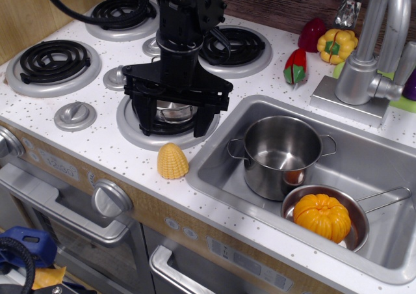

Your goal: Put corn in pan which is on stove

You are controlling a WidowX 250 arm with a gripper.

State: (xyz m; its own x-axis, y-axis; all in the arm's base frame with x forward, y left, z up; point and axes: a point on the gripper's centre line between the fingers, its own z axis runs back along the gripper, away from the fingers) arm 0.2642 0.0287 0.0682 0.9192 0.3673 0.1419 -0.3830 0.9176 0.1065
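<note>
One corn (172, 161) cob is seen upright on the white speckled surface (97, 144), just in front of the near-right burner of the stove (78, 89) and close to the rim of the sink (338, 242). It is untouched and not yet in the pan (174, 112). The pan, a small shallow steel vessel, is seated on that near-right burner, directly behind the corn, so only a short lift and carry are judged necessary.

The fingers (175, 120) are spread wide apart and empty, one on each side of the pan; whether the pan is touched cannot be told. Because the black arm stands over the pan, most of the pan is hidden from view.

In the sink, a taller steel pot (279, 154) is placed beside a long-handled pan (328, 219) that holds an orange pumpkin (322, 217). A yellow pepper (336, 45) and red vegetables are set behind the sink near the faucet (374, 53). These items are judged irrelevant to the task.

For the next step, the fingers are expected to be repositioned forward and lowered around the corn.
</note>
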